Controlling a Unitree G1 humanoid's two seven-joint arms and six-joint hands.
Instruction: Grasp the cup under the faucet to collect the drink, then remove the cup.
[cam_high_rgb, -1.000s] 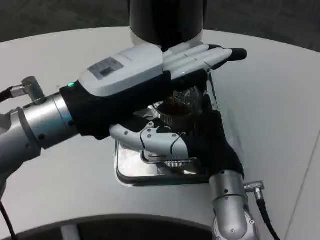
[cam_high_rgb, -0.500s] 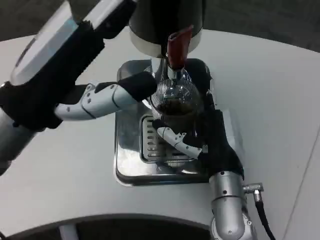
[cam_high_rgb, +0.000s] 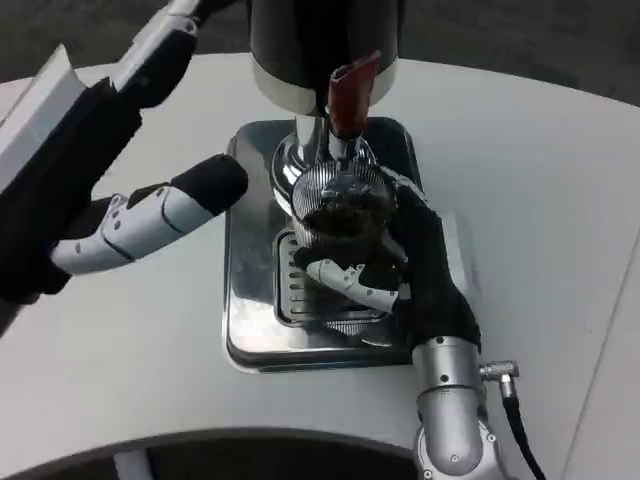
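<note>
A clear ribbed cup (cam_high_rgb: 340, 205) with dark drink in its bottom is held above the silver drip tray (cam_high_rgb: 250, 300), right under the faucet with its red lever (cam_high_rgb: 350, 95). My right hand (cam_high_rgb: 415, 265) wraps the cup from the right and front, its white thumb lying across the cup's near side. My left hand (cam_high_rgb: 120, 160) hangs raised at the left, apart from the dispenser, its fingers spread and holding nothing.
The dark dispenser body (cam_high_rgb: 320, 40) rises at the back above the tray. The white table (cam_high_rgb: 560, 200) spreads to both sides, and its front edge curves across the bottom of the picture.
My left hand has lifted off the faucet lever and pulled back to the upper left. The cup still shows with dark drink in it. The right hand keeps its hold.
</note>
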